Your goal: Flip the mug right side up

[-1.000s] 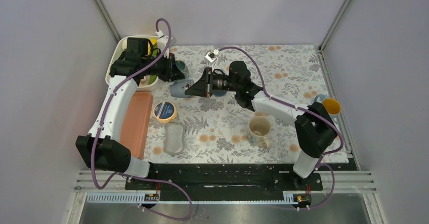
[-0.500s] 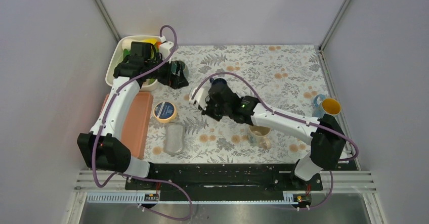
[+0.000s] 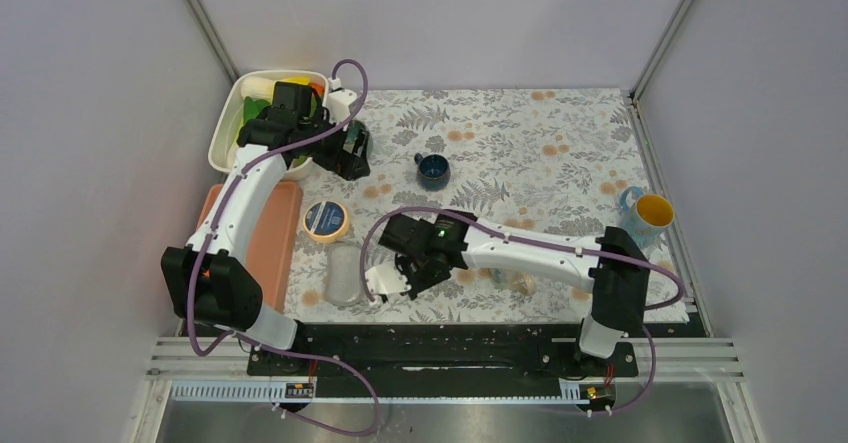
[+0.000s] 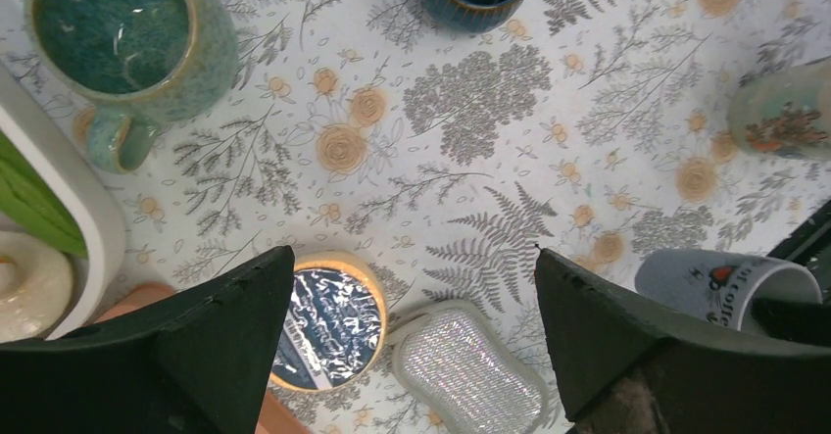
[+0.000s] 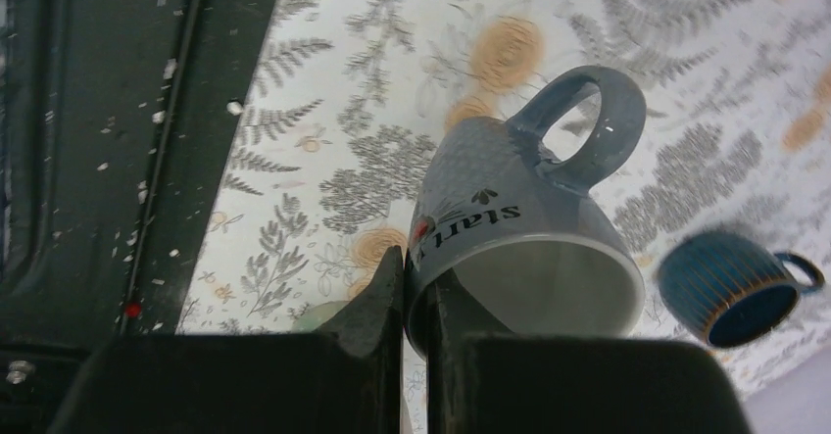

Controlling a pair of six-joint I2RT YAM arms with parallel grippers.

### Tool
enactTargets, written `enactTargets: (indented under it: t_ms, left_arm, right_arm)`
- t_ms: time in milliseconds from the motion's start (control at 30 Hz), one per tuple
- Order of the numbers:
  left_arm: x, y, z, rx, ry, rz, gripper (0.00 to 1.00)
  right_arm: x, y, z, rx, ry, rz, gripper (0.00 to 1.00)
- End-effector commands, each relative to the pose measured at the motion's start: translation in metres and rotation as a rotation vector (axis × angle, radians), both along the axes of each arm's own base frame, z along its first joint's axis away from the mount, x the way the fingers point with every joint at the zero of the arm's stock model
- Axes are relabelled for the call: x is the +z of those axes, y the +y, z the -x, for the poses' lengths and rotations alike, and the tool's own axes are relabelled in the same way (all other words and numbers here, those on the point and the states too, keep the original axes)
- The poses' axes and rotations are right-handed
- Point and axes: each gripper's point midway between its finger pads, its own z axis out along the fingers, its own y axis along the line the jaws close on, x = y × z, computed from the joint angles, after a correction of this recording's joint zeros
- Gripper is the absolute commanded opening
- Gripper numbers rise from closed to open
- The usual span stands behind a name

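Observation:
My right gripper [image 5: 416,267] is shut on the rim of a grey-blue mug [image 5: 519,209] with black lettering, one finger inside and one outside. The mug is tipped, its white inside toward the wrist camera and its handle pointing away. From above, the mug [image 3: 383,281] and right gripper [image 3: 400,275] sit low over the mat near the front edge. The left wrist view catches the mug [image 4: 720,282] at lower right. My left gripper [image 3: 350,153] hangs open at the back left with nothing between its fingers [image 4: 225,326].
A teal mug [image 4: 127,42] and a dark blue cup [image 3: 433,168] stand upright at the back. A tape roll [image 3: 326,220] and sponge [image 3: 345,273] lie left of the held mug. A white basin [image 3: 225,133], orange tray [image 3: 270,243], cream mug [image 4: 784,106] and yellow-lined cup [image 3: 645,213] are around.
The left gripper opened and let go of the mug. The right arm swung the mug from the back middle of the mat down toward the front edge.

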Motion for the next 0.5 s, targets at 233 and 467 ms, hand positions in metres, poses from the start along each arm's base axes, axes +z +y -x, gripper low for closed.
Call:
enactTargets:
  t_ms: [233, 467]
  left_arm:
    - [-0.006, 0.031, 0.001, 0.046, -0.049, -0.148, 0.96]
    - [-0.014, 0.047, 0.0, 0.086, -0.028, -0.183, 0.98]
  right_arm:
    - [-0.035, 0.003, 0.029, 0.133, 0.086, 0.172, 0.02]
    - [-0.035, 0.006, 0.023, 0.102, 0.042, 0.136, 0.39]
